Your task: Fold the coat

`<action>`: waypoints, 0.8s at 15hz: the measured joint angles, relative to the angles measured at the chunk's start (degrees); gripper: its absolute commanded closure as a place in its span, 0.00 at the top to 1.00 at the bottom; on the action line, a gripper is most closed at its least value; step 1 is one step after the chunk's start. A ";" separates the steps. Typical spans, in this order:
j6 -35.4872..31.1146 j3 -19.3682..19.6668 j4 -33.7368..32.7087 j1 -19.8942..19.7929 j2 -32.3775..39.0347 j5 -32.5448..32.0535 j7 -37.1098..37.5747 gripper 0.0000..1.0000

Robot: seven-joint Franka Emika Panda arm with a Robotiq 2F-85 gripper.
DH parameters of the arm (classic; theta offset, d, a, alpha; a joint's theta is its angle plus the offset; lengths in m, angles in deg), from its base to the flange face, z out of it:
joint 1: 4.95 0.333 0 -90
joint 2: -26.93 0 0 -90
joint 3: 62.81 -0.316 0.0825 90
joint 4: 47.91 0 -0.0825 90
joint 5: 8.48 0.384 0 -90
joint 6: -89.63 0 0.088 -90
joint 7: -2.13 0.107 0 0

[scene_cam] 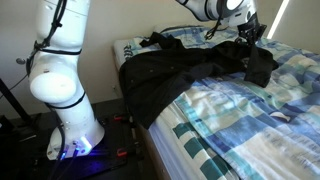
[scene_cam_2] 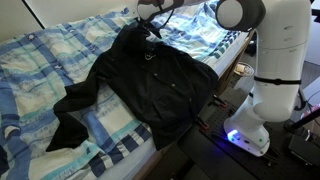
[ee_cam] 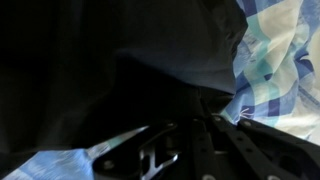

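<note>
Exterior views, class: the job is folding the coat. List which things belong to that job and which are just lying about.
Belongs to the job:
- large black, slightly shiny fabric coat
- dark gripper on the arm, at a raised part of the coat

Just there:
- blue-and-white patterned bedspread, under the coat
- white robot base beside the bed, lit blue at its foot

In the wrist view the gripper (ee_cam: 180,138) is dark and blurred against the coat (ee_cam: 100,60), and its jaw gap cannot be read. In both exterior views it is too small to judge, and the arm (scene_cam: 210,8) is cut off by the top edge.
</note>
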 measured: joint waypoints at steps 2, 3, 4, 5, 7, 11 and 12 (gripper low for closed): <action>0.10 -1.42 0.87 -0.10 -1.77 0.00 -0.42 0.00; 0.18 -2.33 1.34 -0.28 -2.52 0.12 -0.86 0.00; 0.25 -3.48 1.83 -0.63 -3.16 0.70 -1.73 0.00; 0.34 -4.76 2.32 -1.09 -3.69 1.84 -3.01 0.00; 0.72 -7.38 3.15 -2.32 -4.47 5.16 -6.60 0.00; 3.18 -11.17 3.90 -4.69 -5.52 12.47 -13.90 0.00; 4.25 -11.83 3.90 -5.20 -5.75 14.18 -15.72 0.00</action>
